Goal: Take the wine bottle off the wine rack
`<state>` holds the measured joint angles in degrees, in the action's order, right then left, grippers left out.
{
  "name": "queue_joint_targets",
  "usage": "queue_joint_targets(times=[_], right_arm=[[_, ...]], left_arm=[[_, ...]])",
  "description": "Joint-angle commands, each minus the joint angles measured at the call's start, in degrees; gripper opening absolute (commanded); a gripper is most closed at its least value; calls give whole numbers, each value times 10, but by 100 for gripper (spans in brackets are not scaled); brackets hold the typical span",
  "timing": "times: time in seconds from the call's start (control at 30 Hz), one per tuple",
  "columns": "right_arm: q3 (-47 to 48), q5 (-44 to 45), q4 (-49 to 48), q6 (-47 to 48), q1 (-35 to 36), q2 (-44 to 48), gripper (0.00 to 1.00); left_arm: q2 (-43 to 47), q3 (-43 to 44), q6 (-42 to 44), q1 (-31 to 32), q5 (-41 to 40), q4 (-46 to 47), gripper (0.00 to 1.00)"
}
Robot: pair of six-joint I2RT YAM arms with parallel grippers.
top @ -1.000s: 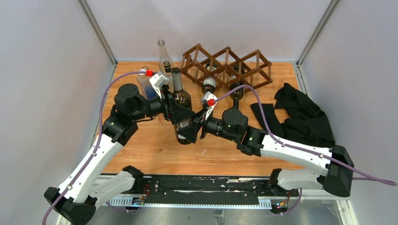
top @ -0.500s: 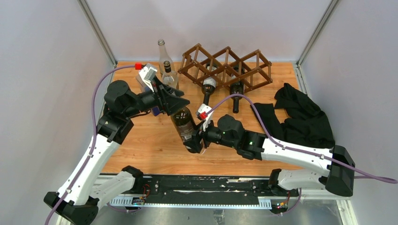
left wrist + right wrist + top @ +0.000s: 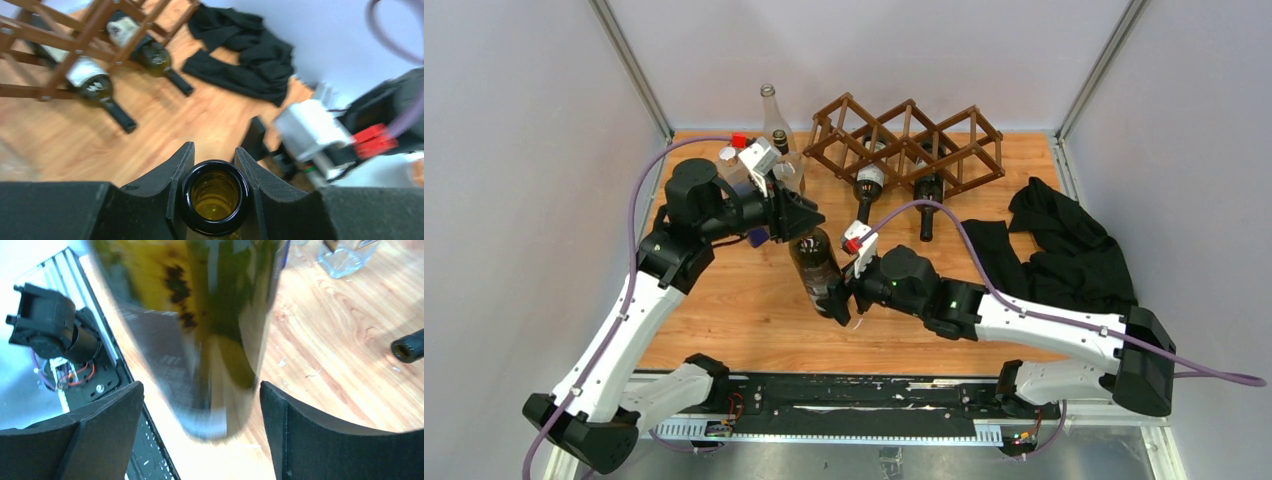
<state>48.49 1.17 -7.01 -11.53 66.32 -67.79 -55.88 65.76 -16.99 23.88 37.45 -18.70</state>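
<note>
Your wine bottle (image 3: 822, 272) is off the wine rack (image 3: 902, 145) and has tipped from upright. Left fingers (image 3: 167, 190) clamp its neck; right fingers (image 3: 105, 430) gape round its base.

Dark tilted wine bottle (image 3: 817, 268), off brown wine rack (image 3: 904, 143)

Robot lab test cell. Wooden table (image 3: 754, 335) boxed in by plain grey panels (image 3: 524, 150) on aluminium posts (image 3: 629, 65); two arms (image 3: 619, 335) bolted to a black rail (image 3: 874, 395) at the near edge, purple cables (image 3: 1224, 379) and bare wiring (image 3: 75, 375) exposed.
</note>
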Motion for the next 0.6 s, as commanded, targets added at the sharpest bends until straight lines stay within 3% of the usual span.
queue_joint_targets(times=[0.0,0.3,0.57], right_arm=[[44,62,-15,-26,0,15,90],[-2,99,60,-52,-31,87,92],[-18,115,158,-153,-134,135,94]], left_arm=[[-37,61,167,-16,-53,-47,0],[-138,108,227,-74,-5,12,0],[-196,99,281,-86,4,72,0]])
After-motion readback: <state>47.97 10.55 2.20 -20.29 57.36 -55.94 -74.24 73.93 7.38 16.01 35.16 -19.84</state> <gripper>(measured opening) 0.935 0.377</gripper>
